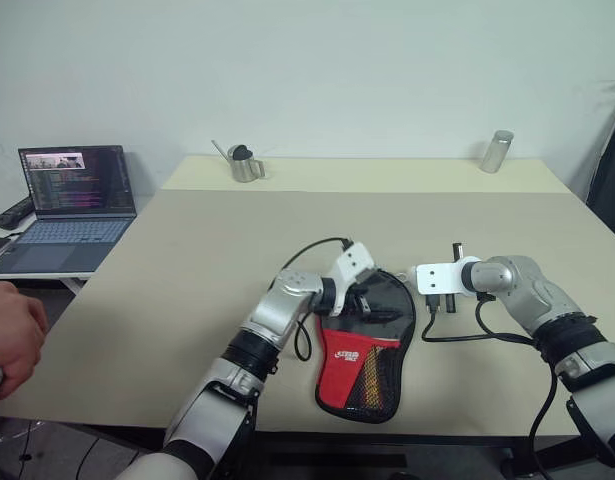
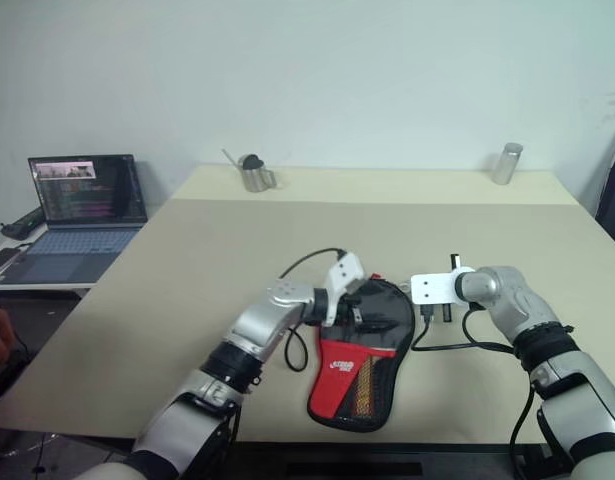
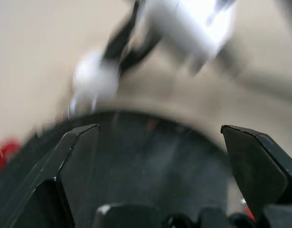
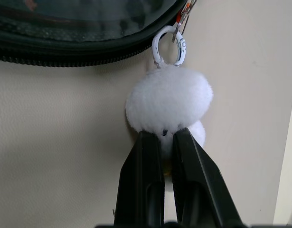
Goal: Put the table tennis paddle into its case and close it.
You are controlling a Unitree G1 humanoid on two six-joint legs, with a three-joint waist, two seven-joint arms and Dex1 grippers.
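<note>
White pompom (image 4: 168, 102) pinched in the right gripper (image 4: 165, 142) beside the case (image 1: 372, 345) well back from the table's (image 1: 187, 260) front edge; left gripper (image 3: 160, 137) gapes wide, empty, over the case.

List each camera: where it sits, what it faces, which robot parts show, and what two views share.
Left eye and right eye views: on the head, looking forward and down over the table; both arms show, the left gripper over the case.
Left wrist view: on the left wrist, looking along its open fingers at the case's black fabric.
Right wrist view: on the right wrist; the right gripper is shut on a white pom-pom ringed to the zipper.
Shared: both wrist views show the pom-pom.
</note>
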